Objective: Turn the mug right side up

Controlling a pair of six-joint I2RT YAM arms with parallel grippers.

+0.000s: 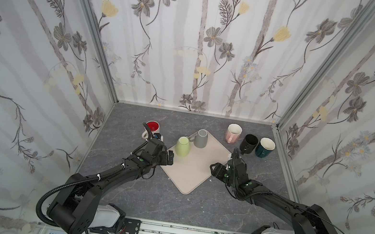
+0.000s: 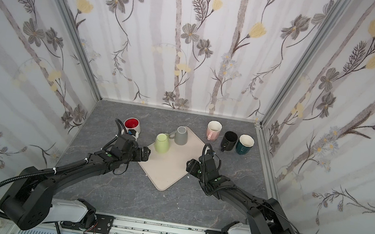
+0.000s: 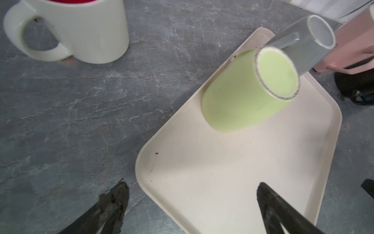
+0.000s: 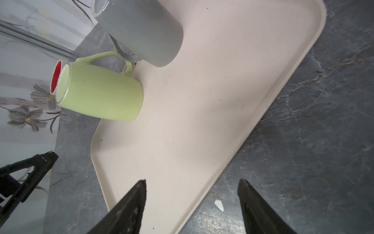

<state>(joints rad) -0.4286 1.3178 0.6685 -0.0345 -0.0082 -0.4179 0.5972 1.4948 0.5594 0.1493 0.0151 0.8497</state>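
Green mug (image 1: 182, 147): upside down, base up, at the left corner of the beige tray (image 1: 191, 173); its handle is turned toward the grey mug (image 1: 200, 139), which is also inverted just behind it.
Step in hand: the approach, by the look of it; no mug is gripped yet.
Left gripper (image 3: 192, 187): jaws spread wide and empty, near the green mug and facing it, not touching.
Right gripper (image 4: 192, 182): jaws parted and empty over the tray's right edge, well apart from both mugs.
Next move: probably close on the mug's body, lift and flip it, keeping clear of the grey handle.

Glossy glazed green mug (image 3: 242, 101) — matt tray (image 3: 202, 182) — stone-look tabletop (image 3: 81, 121).
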